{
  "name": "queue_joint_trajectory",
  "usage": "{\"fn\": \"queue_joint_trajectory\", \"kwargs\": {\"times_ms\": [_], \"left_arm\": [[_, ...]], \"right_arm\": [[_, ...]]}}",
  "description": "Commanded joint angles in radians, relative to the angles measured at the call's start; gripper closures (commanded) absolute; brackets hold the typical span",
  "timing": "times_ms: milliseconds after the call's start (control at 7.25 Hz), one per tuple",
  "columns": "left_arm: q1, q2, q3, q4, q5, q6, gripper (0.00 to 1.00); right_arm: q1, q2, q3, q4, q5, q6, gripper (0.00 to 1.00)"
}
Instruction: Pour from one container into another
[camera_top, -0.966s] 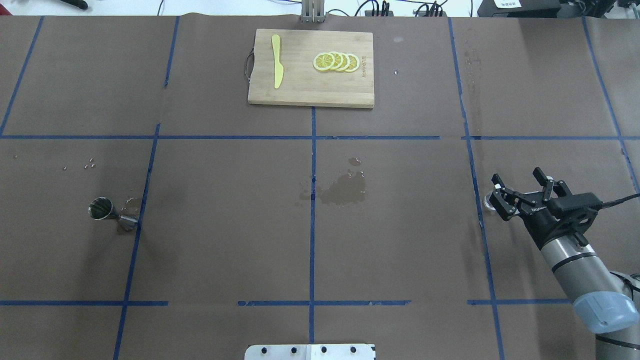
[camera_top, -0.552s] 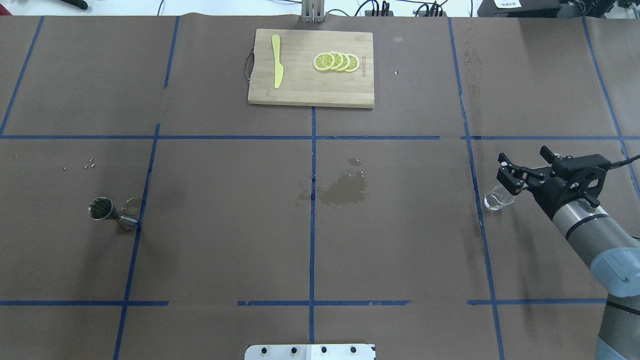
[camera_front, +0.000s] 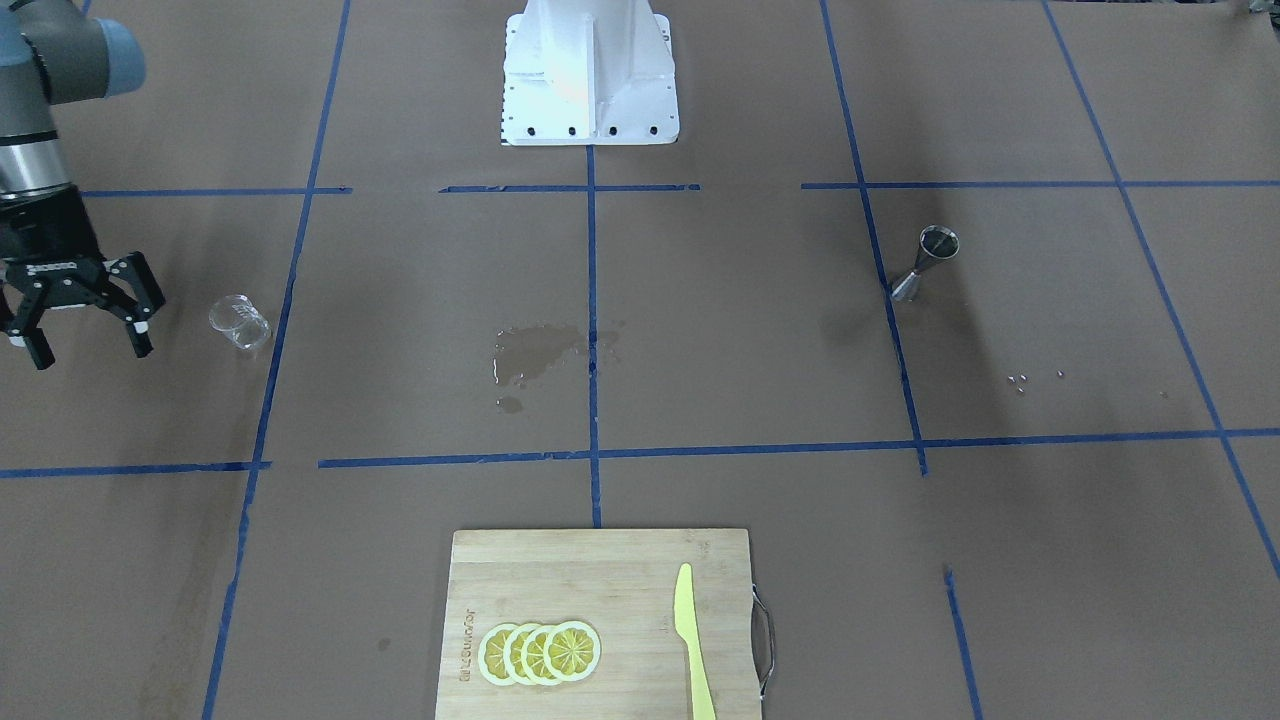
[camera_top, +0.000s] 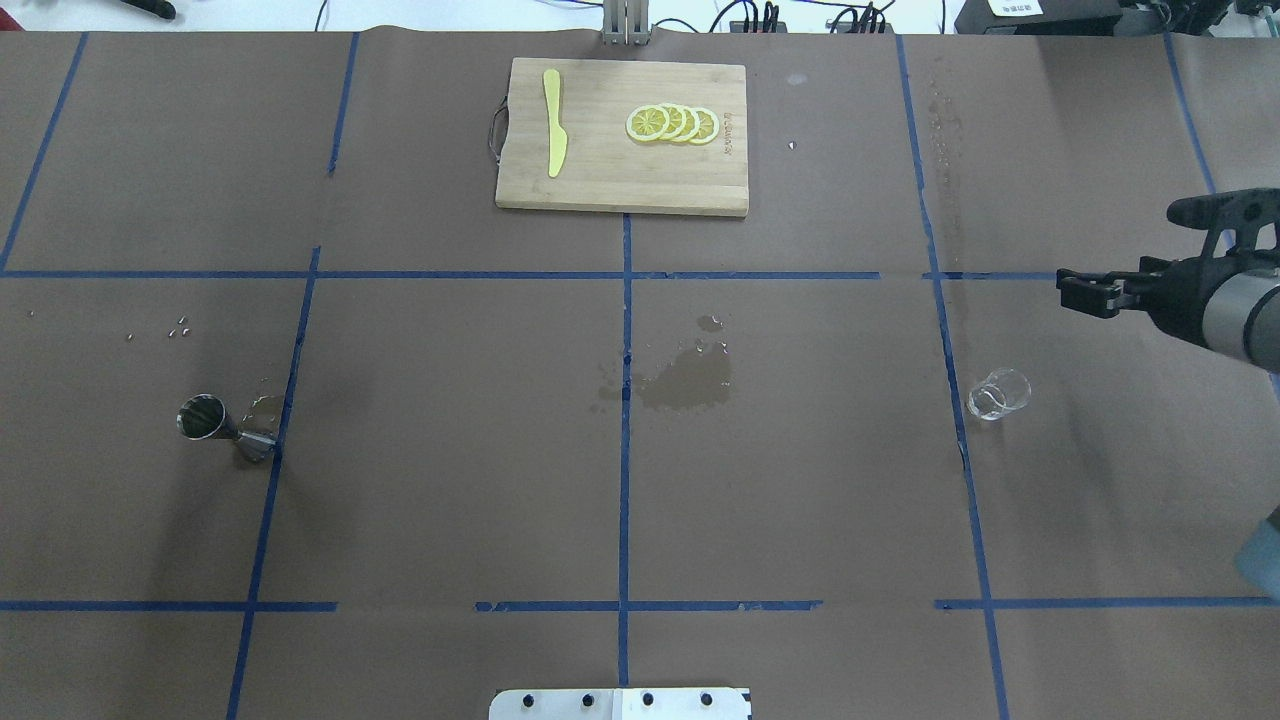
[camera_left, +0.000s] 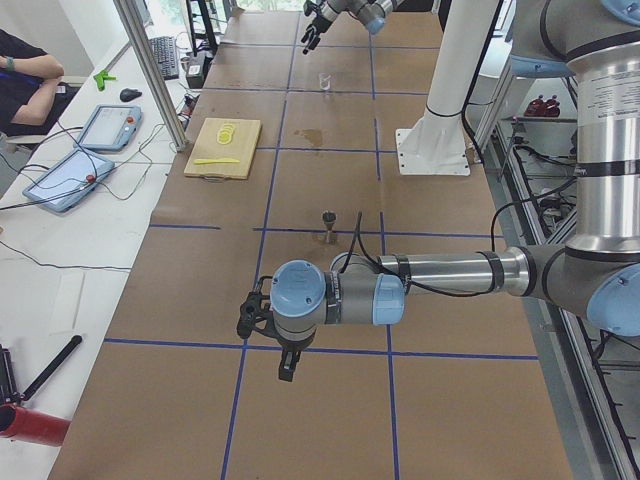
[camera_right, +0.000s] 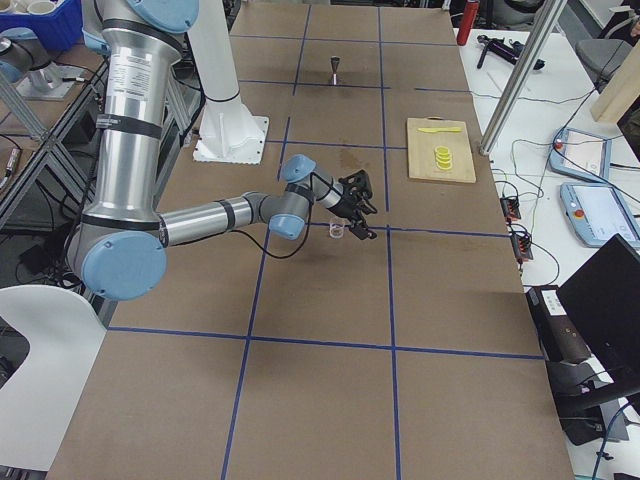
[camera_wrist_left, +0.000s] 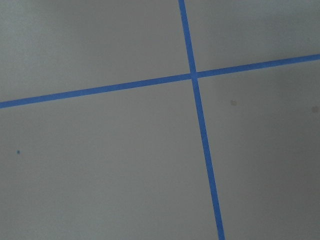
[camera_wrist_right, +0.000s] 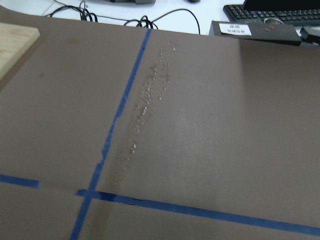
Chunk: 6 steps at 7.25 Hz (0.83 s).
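The clear glass tumbler (camera_top: 998, 394) stands upright and alone on the brown paper on the right side, also seen in the front view (camera_front: 238, 322). The steel hourglass jigger (camera_top: 225, 428) stands far off on the left side by a blue tape line, with a small wet mark next to it. My right gripper (camera_front: 90, 352) hangs open and empty, raised and well apart from the tumbler on its outer side. My left gripper (camera_left: 285, 365) shows only in the left side view, high over bare paper, open and empty.
A bamboo cutting board (camera_top: 620, 180) lies at the far middle with lemon slices (camera_top: 672, 123) and a yellow knife (camera_top: 554, 120). A wet spill (camera_top: 690, 380) marks the table's centre. The white robot base (camera_front: 588, 70) sits at the near middle edge.
My right gripper, open around the tumbler a second ago, has pulled back outward and upward. The tumbler stays standing where it was. The jigger has not moved.
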Motion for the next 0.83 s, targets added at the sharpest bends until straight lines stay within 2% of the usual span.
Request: {"fn": "queue_joint_trajectory", "kwargs": {"times_ms": [0, 138, 276, 690], "left_arm": [[0.0, 0.004, 0.002, -0.014, 0.002, 0.001, 0.0], [0.0, -0.002, -0.008, -0.016, 0.008, 0.002, 0.0], [0.003, -0.007, -0.008, -0.042, 0.012, 0.001, 0.0], [0.038, -0.013, -0.008, -0.047, 0.015, -0.004, 0.0]], "right_arm": [[0.371, 0.014, -0.007, -0.226, 0.554, -0.358, 0.0], [0.5, 0.026, -0.009, -0.41, 0.707, -0.539, 0.0], [0.581, 0.023, -0.006, -0.551, 0.749, -0.68, 0.0], [0.71, 0.014, -0.009, -0.935, 0.741, -1.032, 0.0]]}}
